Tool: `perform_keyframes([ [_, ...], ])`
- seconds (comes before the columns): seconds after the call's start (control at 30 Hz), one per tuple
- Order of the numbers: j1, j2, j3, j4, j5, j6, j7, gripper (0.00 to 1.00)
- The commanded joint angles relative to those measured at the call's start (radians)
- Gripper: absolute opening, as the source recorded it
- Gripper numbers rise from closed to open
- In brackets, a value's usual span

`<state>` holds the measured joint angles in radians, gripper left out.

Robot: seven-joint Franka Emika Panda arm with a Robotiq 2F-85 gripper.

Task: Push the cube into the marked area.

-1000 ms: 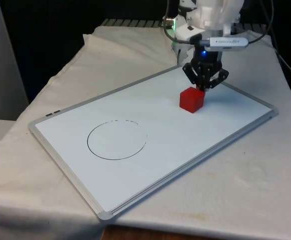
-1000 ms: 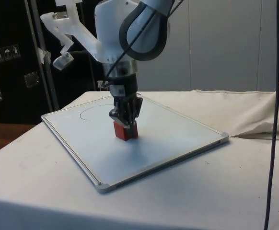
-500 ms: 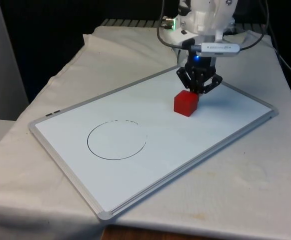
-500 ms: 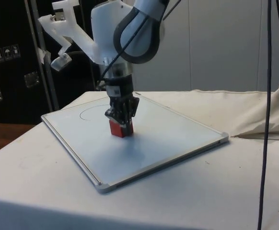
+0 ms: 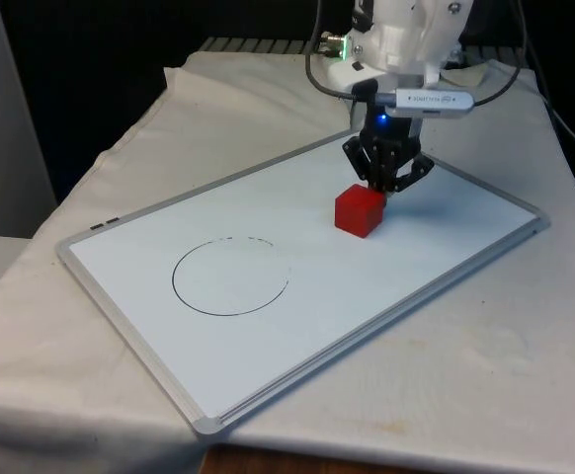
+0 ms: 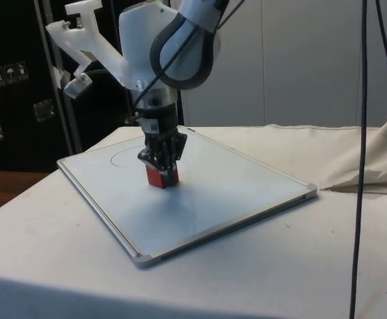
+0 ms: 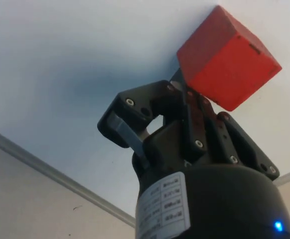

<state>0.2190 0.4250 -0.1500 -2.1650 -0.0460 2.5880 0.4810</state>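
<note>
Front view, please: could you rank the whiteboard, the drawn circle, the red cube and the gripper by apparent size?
1. whiteboard
2. drawn circle
3. gripper
4. red cube

Bare whiteboard (image 5: pixel 386 262) between cube (image 5: pixel 358 210) and circle (image 5: pixel 231 276) — nothing blocks.

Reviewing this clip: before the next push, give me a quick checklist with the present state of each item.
1. Hand behind red cube, on the side away from the drawn circle: ok.
2. Fingers closed together as a pusher, wrist view: ok.
3. Fingertips touching cube: ok, wrist view shows contact.
4. Cube inside circle: not ok, it sits well short of it.
5. Path across whiteboard to circle free of objects: ok.
6. Cube flat on board: ok.
</note>
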Motion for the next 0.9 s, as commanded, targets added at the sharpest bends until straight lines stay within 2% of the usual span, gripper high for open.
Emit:
perform_keyframes([
  [0.0,0.002,0.006,-0.001,0.010,0.002,0.000,0.010,0.00],
  [0.1,-0.006,0.017,0.009,0.026,0.019,0.004,0.014,0.00],
  [0.23,-0.006,0.033,0.011,0.053,0.034,0.001,0.020,0.00],
  [0.27,0.000,0.030,0.003,0.049,0.022,0.002,0.024,0.00],
  [0.3,-0.006,0.036,0.012,0.058,0.038,0.001,0.020,0.00],
  [0.47,-0.005,0.054,0.011,0.089,0.054,-0.002,0.023,0.00],
  [0.5,0.000,0.047,0.003,0.077,0.041,0.002,0.025,0.00],
  [0.53,0.000,0.055,0.003,0.092,0.045,0.000,0.027,0.00],
  [0.57,-0.007,0.071,0.007,0.110,0.054,-0.004,0.025,0.00],
  [0.63,-0.008,0.082,0.003,0.123,0.052,-0.005,0.027,0.00],
  [0.87,-0.005,0.113,-0.021,0.153,0.044,-0.005,0.034,0.00],
])
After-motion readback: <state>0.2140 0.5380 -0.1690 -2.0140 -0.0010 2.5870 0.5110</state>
